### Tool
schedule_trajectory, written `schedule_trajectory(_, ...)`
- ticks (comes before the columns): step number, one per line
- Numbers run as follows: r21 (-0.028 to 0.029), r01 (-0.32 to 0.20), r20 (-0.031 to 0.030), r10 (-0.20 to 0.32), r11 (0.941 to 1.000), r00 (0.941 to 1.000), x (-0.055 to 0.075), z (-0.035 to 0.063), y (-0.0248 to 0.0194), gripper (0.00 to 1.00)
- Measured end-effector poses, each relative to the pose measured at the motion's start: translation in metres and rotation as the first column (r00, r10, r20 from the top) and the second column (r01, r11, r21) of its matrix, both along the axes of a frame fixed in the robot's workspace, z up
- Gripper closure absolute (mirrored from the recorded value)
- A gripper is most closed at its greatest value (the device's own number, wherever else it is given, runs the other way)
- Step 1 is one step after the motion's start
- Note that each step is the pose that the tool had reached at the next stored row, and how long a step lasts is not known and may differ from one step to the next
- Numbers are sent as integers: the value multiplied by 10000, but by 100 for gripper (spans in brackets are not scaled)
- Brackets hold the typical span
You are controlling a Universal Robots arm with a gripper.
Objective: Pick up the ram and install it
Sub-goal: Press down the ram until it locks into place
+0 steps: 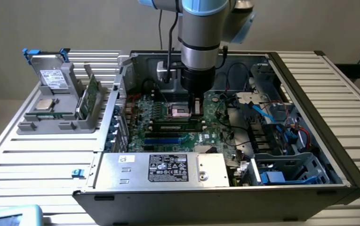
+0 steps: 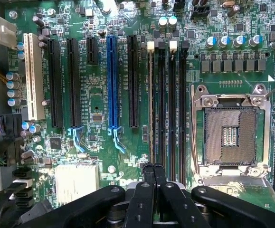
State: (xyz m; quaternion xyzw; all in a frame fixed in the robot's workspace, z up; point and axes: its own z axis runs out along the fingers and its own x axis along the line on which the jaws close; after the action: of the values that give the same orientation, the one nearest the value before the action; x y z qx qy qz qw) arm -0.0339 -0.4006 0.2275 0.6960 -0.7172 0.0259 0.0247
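Observation:
The ram point(image 1: 174, 126) is a green stick with dark chips, standing on edge in a memory slot of the motherboard point(image 1: 214, 134) inside the open computer case. In the wrist view the ram point(image 2: 151, 104) shows edge-on as a thin pale line along the outermost of the black memory slots point(image 2: 170, 104). My gripper point(image 1: 196, 112) reaches straight down over one end of the stick, beside the empty processor socket point(image 2: 231, 135). The gripper point(image 2: 154, 173) has both black fingers pressed together, their tips at the ram's end. I cannot tell whether they touch its top edge.
A grey holder point(image 1: 54, 122) on the slatted table at the exterior view's left carries a silver drive with blue tabs point(image 1: 53, 77), a square processor chip point(image 1: 44, 104) and another upright green board point(image 1: 91, 96). The power supply box point(image 1: 167, 168), cables point(image 1: 264, 113) and case walls ring the motherboard.

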Motion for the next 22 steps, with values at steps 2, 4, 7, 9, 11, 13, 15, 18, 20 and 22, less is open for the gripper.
schedule_trajectory(2, 1, 0, 0, 0, 10000, 10000, 0, -4, 0, 89)
schedule_trajectory(4, 0, 0, 0, 0, 10000, 10000, 0, -8, 0, 89)
schedule_trajectory(7, 9, 2, -2, -2, 10000, 10000, -1, 0, 1, 89)
schedule_trajectory(9, 4, 2, -13, -2, 10000, 10000, -22, 48, 1, 89)
schedule_trajectory(11, 5, 1, -15, -1, 10000, 10000, -95, 66, 0, 89)
schedule_trajectory(13, 2, 0, -16, 0, 10000, 10000, -186, 68, 0, 89)
schedule_trajectory(15, 2, 1, -16, -1, 10000, 10000, -278, 68, 0, 89)
schedule_trajectory(18, 1, 0, -16, 0, 10000, 10000, -412, 68, 0, 89)
schedule_trajectory(20, 2, 1, -16, -1, 10000, 10000, -475, 67, 1, 89)
schedule_trajectory(22, 2, 1, -16, -1, 10000, 10000, -498, 66, 16, 89)
